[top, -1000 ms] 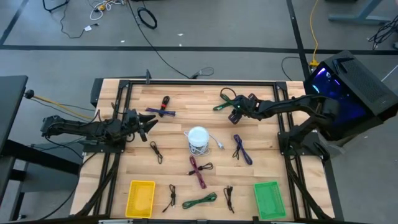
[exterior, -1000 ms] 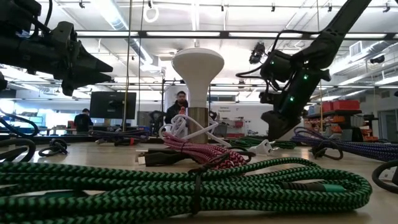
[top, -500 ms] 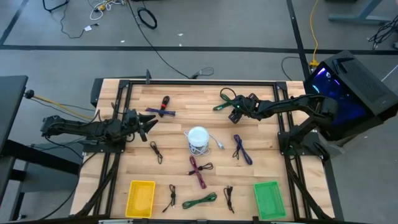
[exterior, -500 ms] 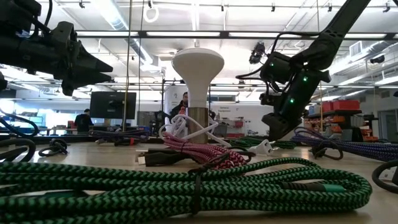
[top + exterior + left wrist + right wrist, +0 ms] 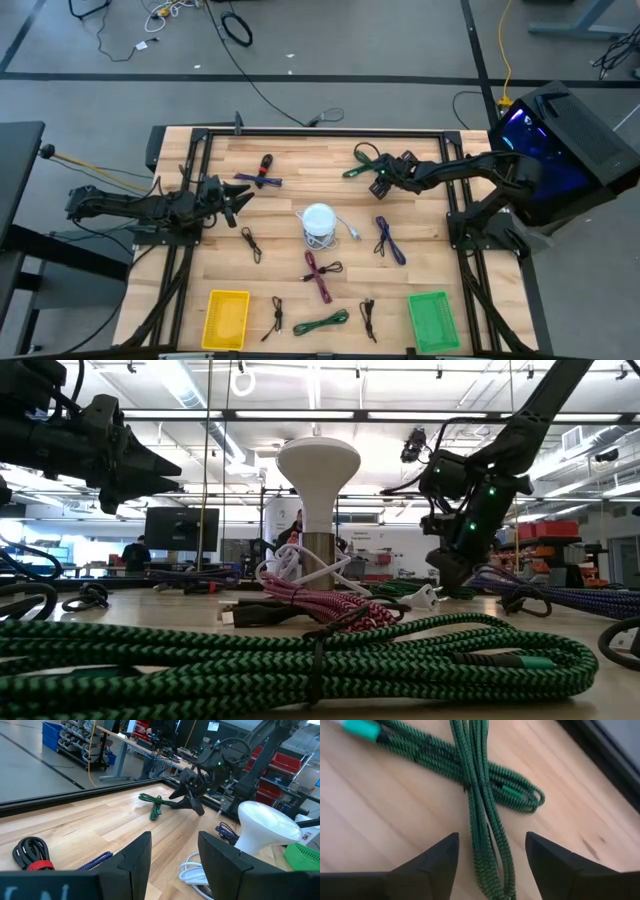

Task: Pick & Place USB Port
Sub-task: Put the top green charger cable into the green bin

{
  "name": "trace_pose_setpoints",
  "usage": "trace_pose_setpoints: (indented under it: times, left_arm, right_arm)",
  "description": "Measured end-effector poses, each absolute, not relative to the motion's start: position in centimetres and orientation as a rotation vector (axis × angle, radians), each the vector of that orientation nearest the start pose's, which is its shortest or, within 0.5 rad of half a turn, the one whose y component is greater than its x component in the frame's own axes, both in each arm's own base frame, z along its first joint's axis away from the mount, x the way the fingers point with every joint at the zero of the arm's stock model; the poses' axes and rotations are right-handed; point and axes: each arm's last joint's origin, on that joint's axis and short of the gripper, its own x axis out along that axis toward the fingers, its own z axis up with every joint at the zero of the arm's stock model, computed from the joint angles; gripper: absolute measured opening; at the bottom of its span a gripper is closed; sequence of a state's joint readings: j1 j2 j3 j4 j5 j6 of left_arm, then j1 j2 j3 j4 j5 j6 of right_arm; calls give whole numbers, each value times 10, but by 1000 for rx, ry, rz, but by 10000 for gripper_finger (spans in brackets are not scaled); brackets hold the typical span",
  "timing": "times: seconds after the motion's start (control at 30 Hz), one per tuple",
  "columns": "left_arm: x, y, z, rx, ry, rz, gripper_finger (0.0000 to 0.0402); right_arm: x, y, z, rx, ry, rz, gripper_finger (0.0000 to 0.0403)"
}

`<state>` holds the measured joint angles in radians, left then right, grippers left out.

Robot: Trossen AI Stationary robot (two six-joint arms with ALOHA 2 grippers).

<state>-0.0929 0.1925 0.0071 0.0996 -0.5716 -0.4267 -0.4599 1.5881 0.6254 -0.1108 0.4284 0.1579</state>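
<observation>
Right gripper (image 5: pixel 375 180) down low at the far right part of the table (image 5: pixel 290 165), fingers (image 5: pixel 434 865) spread wide, nothing between them. Poised right over a bundled green cable (image 5: pixel 480 795), the loops running straight into the gap between the two tips. Same green cable (image 5: pixel 358 163) lying on the wood near the far rail in the overhead view, just beside the gripper's nose. Whether the tips touch the wood: cannot tell.

Left gripper (image 5: pixel 240 197) parked above the left side of the table, pointed toward the middle, fingers (image 5: pixel 132 862) apart and empty. Clear of the wood in the table-level view (image 5: pixel 165 465).

White lamp-shaped stand (image 5: pixel 318 220) upright in the middle of the table, a white cord (image 5: pixel 345 228) coiled at its base. Near the left gripper, a black cable with a red tie (image 5: pixel 266 163) and a dark blue cable (image 5: pixel 258 181) crossing just beside it. A small black cable (image 5: pixel 250 244) nearer the left-hand centre. Purple cable (image 5: pixel 389 240) to the right of the stand. Red-and-black cable (image 5: pixel 320 275) in front of it. Along the near edge: yellow bin (image 5: pixel 226 318) on the left, green bin (image 5: pixel 433 320) on the right, both well apart, with another green cable (image 5: pixel 322 322) and two short black ones (image 5: pixel 277 316) (image 5: pixel 368 318) between them.
</observation>
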Motion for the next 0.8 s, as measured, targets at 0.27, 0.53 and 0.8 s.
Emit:
trace_pose_setpoints:
  times: [0.27,0.53,0.8]
  left_arm:
    - [105,6,160,-390,-21,488,167]
    - [105,6,160,-391,-22,488,168]
    - [105,6,160,-389,-21,488,167]
  right_arm:
    - [230,-129,104,120,1062,-953,185]
    - [229,-132,104,133,1075,-893,21]
    - [232,-132,125,157,1091,-838,5]
